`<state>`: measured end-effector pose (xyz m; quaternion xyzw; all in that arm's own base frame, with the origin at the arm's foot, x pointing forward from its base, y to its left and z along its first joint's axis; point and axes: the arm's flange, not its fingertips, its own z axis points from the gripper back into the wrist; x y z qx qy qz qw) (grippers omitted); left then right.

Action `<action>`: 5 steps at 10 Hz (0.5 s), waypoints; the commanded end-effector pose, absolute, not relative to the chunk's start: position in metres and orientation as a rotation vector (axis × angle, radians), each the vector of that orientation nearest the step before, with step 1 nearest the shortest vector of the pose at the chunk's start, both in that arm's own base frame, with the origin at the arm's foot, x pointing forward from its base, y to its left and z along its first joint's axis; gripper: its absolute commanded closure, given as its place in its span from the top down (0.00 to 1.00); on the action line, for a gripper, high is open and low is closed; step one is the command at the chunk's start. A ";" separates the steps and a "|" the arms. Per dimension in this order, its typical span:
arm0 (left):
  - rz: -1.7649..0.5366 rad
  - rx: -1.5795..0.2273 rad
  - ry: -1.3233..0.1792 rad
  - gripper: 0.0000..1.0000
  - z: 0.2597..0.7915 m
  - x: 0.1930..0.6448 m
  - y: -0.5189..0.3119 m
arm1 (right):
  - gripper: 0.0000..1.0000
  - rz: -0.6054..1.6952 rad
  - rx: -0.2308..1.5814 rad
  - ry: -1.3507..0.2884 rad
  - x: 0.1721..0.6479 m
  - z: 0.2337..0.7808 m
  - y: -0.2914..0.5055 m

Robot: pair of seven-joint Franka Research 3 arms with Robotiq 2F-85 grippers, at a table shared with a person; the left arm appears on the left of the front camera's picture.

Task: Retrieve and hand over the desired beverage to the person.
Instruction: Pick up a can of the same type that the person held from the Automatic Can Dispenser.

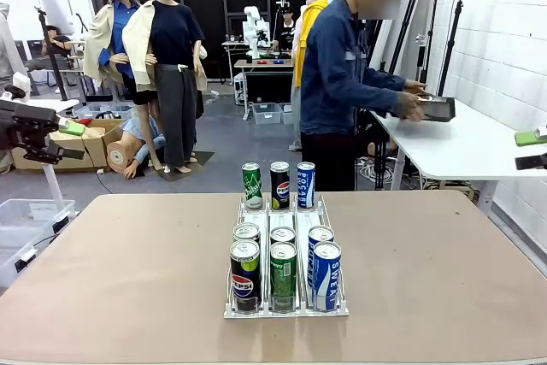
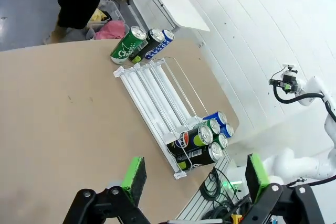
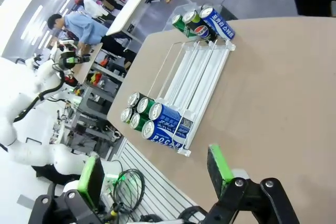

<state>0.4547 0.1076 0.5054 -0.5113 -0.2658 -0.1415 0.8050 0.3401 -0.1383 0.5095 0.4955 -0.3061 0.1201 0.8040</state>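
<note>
Every can stands upright, long axis vertical and pull-tab up. The clear three-lane rack (image 1: 295, 215) keeps them in files running from 6 to 12 o'clock on the table (image 1: 128, 262). Six near cans (image 1: 283, 267) crowd its 6 o'clock end, and three far cans (image 1: 279, 184) stand at its 12 o'clock end. Which one is wanted I can't tell: the person (image 1: 338, 83), at 1 o'clock from the rack, is turned towards a side table (image 1: 461, 147). The left gripper (image 2: 195, 174) hangs off at 9 o'clock and the right gripper (image 3: 156, 174) at 3 o'clock. Both gape wide and hold nothing, parked, I'd guess, until a choice is shown.
</note>
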 end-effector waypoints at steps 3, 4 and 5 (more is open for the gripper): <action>-0.357 -1.083 -0.599 1.00 0.500 0.453 0.113 | 1.00 0.265 1.097 -0.698 0.342 0.506 -0.137; -0.354 -1.062 -0.596 1.00 0.499 0.453 0.111 | 1.00 0.263 1.083 -0.704 0.344 0.508 -0.136; -0.326 -1.086 -0.582 1.00 0.501 0.455 0.110 | 1.00 0.250 1.081 -0.676 0.340 0.509 -0.140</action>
